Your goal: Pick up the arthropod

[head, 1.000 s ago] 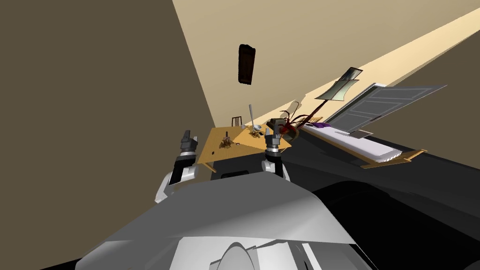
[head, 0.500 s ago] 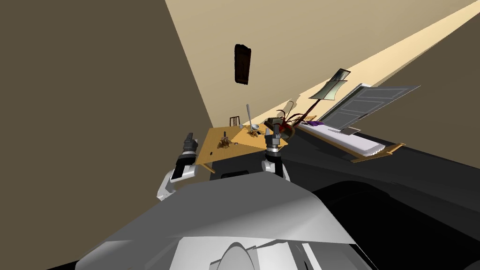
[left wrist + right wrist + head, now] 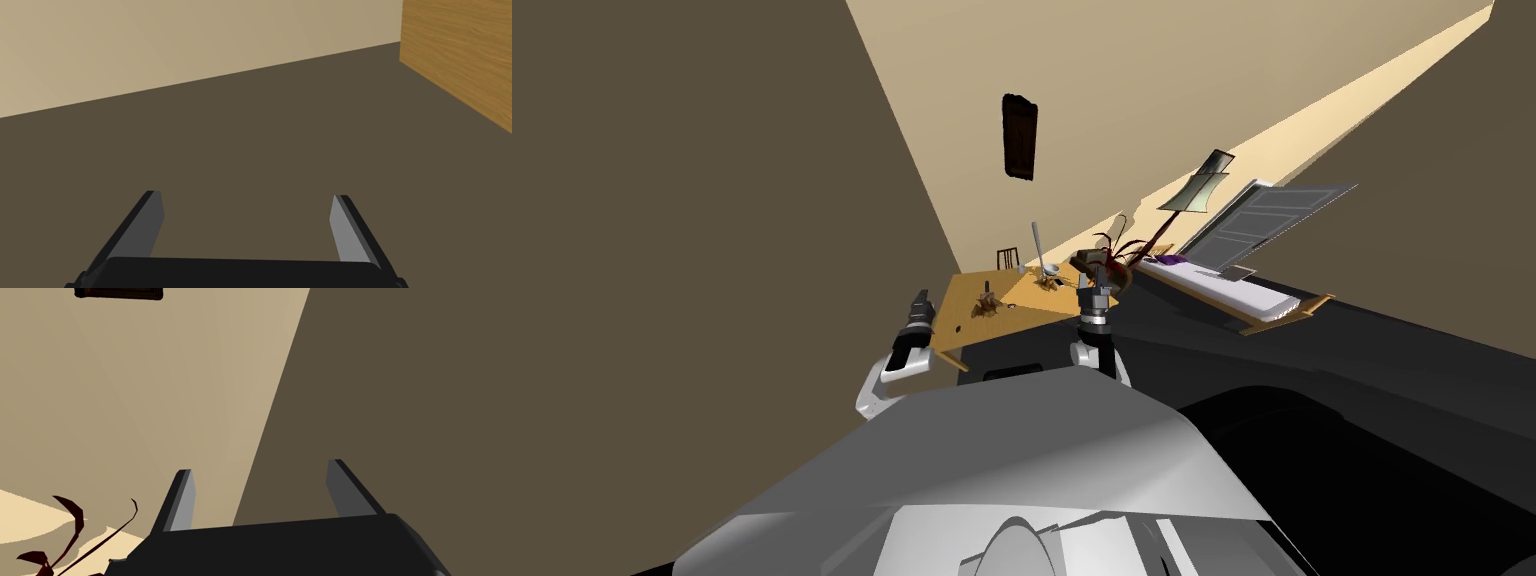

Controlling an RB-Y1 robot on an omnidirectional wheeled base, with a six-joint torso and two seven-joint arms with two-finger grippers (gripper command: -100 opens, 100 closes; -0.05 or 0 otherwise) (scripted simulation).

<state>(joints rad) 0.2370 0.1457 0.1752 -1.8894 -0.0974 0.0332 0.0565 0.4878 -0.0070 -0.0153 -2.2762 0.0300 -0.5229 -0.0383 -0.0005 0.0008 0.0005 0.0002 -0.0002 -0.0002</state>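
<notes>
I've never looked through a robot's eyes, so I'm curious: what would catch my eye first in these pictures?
Probably the dark red plant with long curved leaves, at the right end of the wooden table, just beyond the open right end effector. After that, the dark picture frame hanging high above the table, and the white bed off to the right.

White arms (image 3: pixel 884 378), dark forearms (image 3: pixel 917 318) with grey bands; each gripper (image 3: pixel 246 195) has thin grey fingers (image 3: pixel 150 220) on a black box (image 3: pixel 240 273).
</notes>
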